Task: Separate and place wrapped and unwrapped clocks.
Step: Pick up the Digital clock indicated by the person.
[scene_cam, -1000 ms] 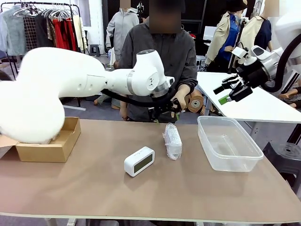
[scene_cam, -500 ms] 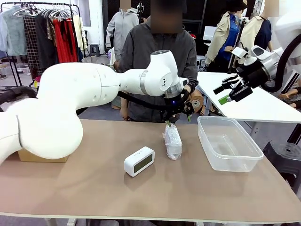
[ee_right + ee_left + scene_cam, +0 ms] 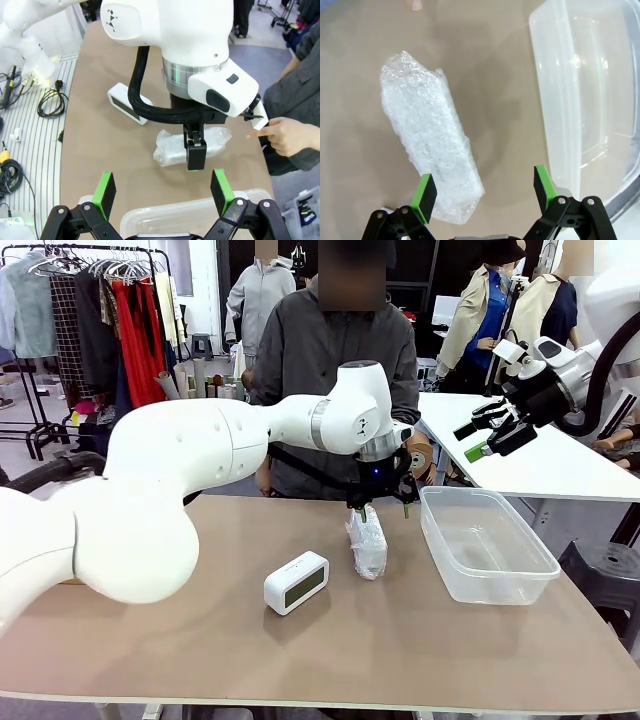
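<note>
One wrapped clock (image 3: 367,540), an oblong bundle in crinkly bubble plastic, lies mid-table. The bare white clock (image 3: 296,582) with a dark screen stands to its left. My left gripper (image 3: 381,505) hangs open just above the bundle's far end. In the left wrist view the wrapped clock (image 3: 430,140) runs under the left green pad (image 3: 424,196), and the gap of the left gripper (image 3: 484,192) is only partly over bare table. My right gripper (image 3: 490,435) is raised at the right, open and holding nothing. The right wrist view shows the right gripper (image 3: 162,192), the bundle (image 3: 170,147) and the bare clock (image 3: 125,102).
A clear plastic tub (image 3: 487,543) stands right of the bundle, close to the left gripper; its rim (image 3: 555,100) runs beside the right pad. The person stands at the far edge, with a hand (image 3: 280,135) pointing near the bundle. My left arm (image 3: 200,455) spans the table's left half.
My left arm has moved a little to the right and down, bringing its open gripper over the wrapped bundle's far end. The right arm has not moved.
</note>
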Motion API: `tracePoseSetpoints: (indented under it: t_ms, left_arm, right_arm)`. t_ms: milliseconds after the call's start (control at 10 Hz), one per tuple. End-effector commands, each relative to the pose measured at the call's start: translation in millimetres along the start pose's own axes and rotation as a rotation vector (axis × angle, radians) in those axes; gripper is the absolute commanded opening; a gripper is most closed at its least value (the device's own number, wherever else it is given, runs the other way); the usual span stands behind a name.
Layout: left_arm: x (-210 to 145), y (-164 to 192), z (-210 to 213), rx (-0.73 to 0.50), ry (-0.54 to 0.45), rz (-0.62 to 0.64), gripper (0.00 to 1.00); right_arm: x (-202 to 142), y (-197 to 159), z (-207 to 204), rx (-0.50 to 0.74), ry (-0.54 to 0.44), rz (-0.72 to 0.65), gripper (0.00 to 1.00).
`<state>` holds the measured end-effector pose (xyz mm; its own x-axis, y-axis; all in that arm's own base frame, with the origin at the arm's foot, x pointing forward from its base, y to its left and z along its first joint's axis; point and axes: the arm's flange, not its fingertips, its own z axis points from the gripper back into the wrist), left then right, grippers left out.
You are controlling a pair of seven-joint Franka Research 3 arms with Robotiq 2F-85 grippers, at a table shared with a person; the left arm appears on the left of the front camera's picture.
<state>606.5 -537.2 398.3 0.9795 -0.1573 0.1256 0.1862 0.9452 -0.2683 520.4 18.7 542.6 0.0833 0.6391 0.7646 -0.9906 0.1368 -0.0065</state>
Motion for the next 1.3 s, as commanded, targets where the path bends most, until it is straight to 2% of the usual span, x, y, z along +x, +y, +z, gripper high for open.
tracePoseSetpoints:
  t_ms: [0,300,1200]
  left_arm:
    - [27,-15,3,0.078,-0.016,-0.031,1.00]
    - [26,-13,1,0.112,-0.015,-0.043,1.00]
    - [29,4,-32,0.158,0.044,0.027,1.00]
  right_arm:
    - [1,1,1,-0.004,0.000,0.002,1.00]
    - [1,1,1,-0.004,0.000,0.002,1.00]
    - [1,1,1,-0.004,0.000,0.002,1.00]
